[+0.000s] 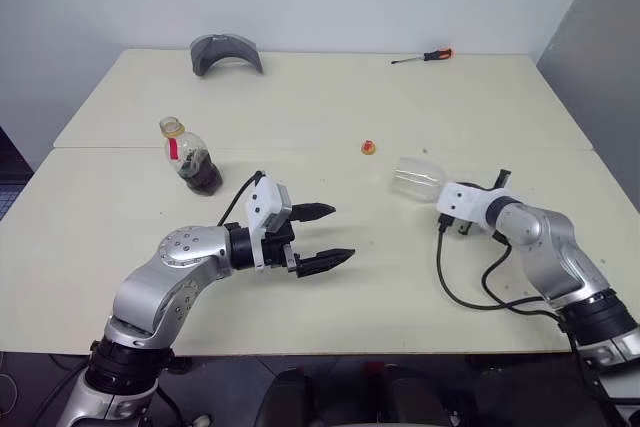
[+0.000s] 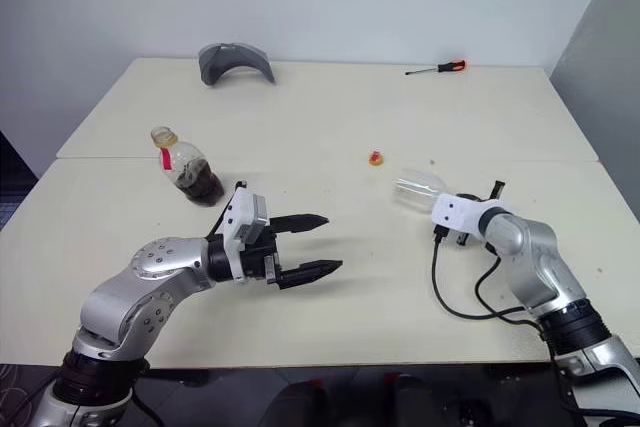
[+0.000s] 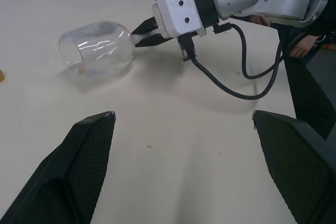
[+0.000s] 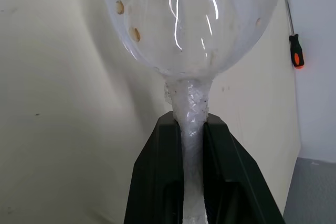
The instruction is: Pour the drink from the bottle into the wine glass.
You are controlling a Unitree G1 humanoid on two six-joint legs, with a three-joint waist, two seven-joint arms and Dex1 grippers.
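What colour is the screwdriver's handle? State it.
Red-orange with black; the screwdriver shows best in the right wrist view.

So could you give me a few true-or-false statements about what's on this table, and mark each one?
1. The wine glass lies on its side on the table. True.
2. The right gripper is closed on the glass's stem. True.
3. The left gripper is holding the bottle. False: its fingers are open and empty, and the bottle stands apart from it.
4. The bottle has its cap on. False: its neck is open, and a small yellow-red cap lies on the table by itself.
5. A screwdriver lies near the far edge. True.
6. The glass is full of the drink. False: the drink is in the bottle.
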